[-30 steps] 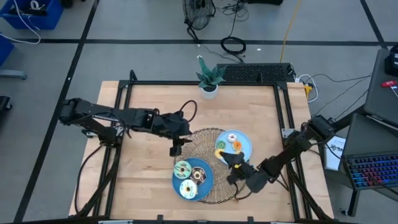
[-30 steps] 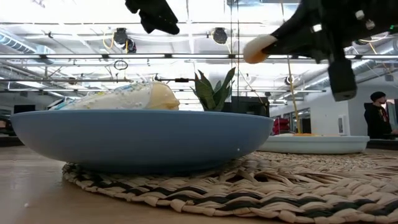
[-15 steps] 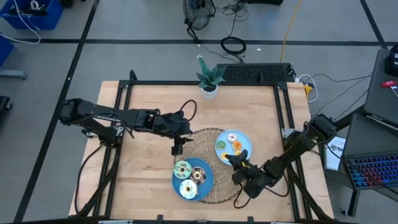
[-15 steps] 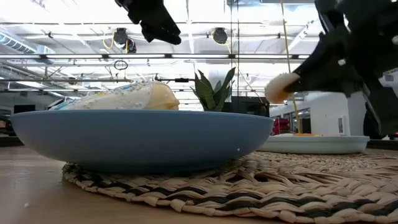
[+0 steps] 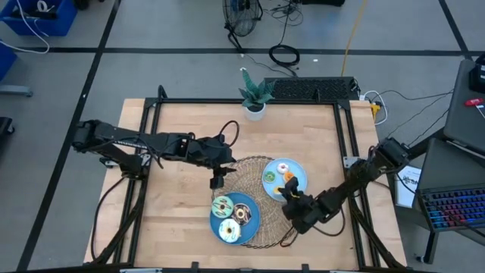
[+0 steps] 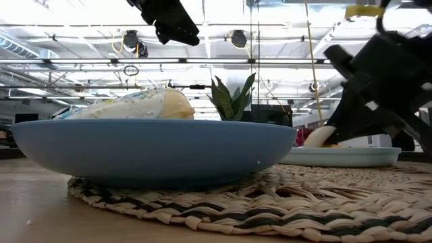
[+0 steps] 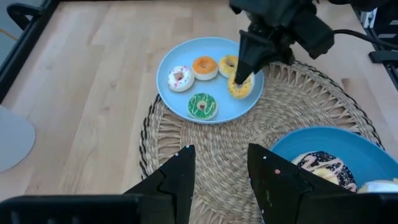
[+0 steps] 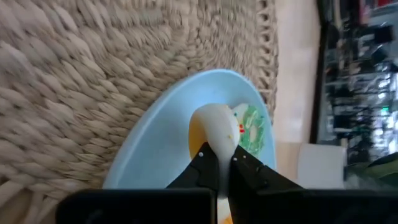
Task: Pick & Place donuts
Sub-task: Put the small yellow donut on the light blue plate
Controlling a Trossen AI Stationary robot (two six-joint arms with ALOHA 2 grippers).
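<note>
A light blue plate lies on a woven mat and carries pink-white, orange, yellow and green donuts. My right gripper is shut on another yellow-cream donut at this plate's near side. A darker blue plate holds a teal, a chocolate and a cream donut. My left gripper hangs open and empty above the mat's left edge. My right gripper pinches the yellow-cream donut's rim between its two fingers. The fingers slant down from the table's near right side. The donut stands tilted on edge below the fingertips, its lower end down at the light blue plate; whether it touches, I cannot tell.
A potted plant stands at the table's far edge. Bare wood lies left of the mat and along the far side. In the low view the darker plate fills the foreground and the light plate lies behind it.
My right gripper has gone down toward the light blue plate with the yellow-cream donut, staying shut on it; the donut has come from high above the plate to its surface. My left arm has kept still.
</note>
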